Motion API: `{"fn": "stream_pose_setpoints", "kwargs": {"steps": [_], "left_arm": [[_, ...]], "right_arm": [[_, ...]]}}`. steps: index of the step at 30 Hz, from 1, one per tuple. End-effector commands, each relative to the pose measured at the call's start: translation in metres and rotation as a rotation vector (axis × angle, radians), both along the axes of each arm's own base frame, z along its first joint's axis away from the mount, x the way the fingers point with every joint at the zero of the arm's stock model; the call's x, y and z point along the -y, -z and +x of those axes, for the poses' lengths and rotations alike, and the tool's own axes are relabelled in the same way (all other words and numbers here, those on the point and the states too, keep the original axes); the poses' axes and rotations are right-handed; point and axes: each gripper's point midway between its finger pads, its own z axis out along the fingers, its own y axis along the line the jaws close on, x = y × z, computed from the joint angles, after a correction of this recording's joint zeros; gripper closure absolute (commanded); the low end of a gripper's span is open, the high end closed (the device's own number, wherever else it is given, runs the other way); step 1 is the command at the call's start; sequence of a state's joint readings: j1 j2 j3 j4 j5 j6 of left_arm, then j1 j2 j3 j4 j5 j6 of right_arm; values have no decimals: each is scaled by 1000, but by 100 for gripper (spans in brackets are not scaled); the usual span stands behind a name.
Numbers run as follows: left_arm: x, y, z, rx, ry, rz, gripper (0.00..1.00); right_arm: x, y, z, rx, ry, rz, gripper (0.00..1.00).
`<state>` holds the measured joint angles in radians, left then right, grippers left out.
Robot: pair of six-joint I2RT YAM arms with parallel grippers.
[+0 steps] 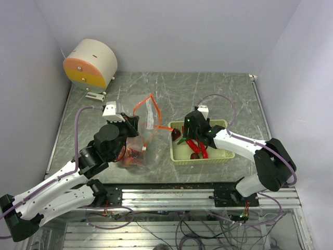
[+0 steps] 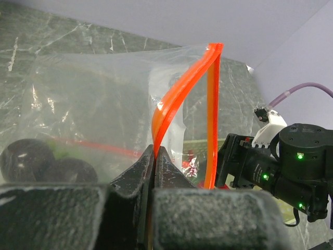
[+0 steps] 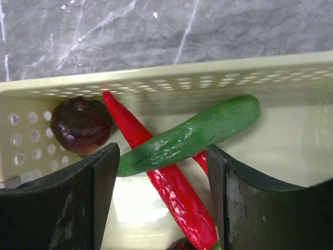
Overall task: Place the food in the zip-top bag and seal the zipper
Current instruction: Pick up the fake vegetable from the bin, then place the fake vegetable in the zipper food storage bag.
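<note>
Far L, back corner: a round white drum (image 1: pixel 91 65) w/ an orange-and-yellow face, on its side on the grey marbled tabletop (image 1: pixel 208 94), well apart from the rest.

My left pincer (image 2: pixel 155 156) is clamped flat on the zipper (image 2: pixel 179 94), no gap btw the jaws. The strip is thin, glossy and orange-red. It climbs from my grip, folds at a peak and its other side drops straight down, so the mouth gapes. The bag (image 2: pixel 88 88) is clear crinkly film, sagging below and L of the grip onto the tabletop. Inside it: two dull dark round pieces (image 2: pixel 31 159) at the bottom, plus red bits (image 1: pixel 132 156) seen from above.

Just R of the bag sits the basket (image 1: pixel 203 159): pale green plastic, rectangular, walls full of small holes. In it are a glossy dark purple ball (image 3: pixel 80 125) in a corner, a long wrinkled red chili (image 3: pixel 171 192), and a smooth green pod (image 3: pixel 208 130) lying across the chili.

My right pincer (image 3: pixel 161 156) hangs over the basket, spread wide, gripping nothing, one finger either side of the crossed pair. From above, my R wrist hides the basket's back middle.
</note>
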<state>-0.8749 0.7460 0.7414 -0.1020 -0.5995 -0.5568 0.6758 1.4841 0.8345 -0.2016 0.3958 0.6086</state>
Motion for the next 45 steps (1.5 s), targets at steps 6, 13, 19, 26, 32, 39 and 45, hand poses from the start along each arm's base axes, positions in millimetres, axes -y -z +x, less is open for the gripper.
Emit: {"fn": "stream_pose_setpoints", "kwargs": {"steps": [6, 13, 19, 26, 32, 39, 45], "left_arm": [[2, -2, -1, 16, 22, 4, 93], [2, -2, -2, 23, 23, 3, 93], [2, -1, -2, 18, 23, 9, 93], [6, -3, -1, 15, 32, -2, 93], [12, -4, 1, 10, 46, 2, 93], [29, 1, 8, -10, 82, 10, 93], [45, 5, 12, -28, 122, 10, 93]], "right_arm": [[15, 26, 4, -63, 124, 73, 34], [24, 54, 3, -105, 171, 84, 37], [33, 40, 3, -62, 210, 87, 74], [36, -19, 0, 46, 181, 149, 94], [10, -99, -10, 198, -33, 304, 95], [-55, -244, -56, 557, -488, 666, 96], [-89, -280, -72, 685, -594, 778, 97]]}}
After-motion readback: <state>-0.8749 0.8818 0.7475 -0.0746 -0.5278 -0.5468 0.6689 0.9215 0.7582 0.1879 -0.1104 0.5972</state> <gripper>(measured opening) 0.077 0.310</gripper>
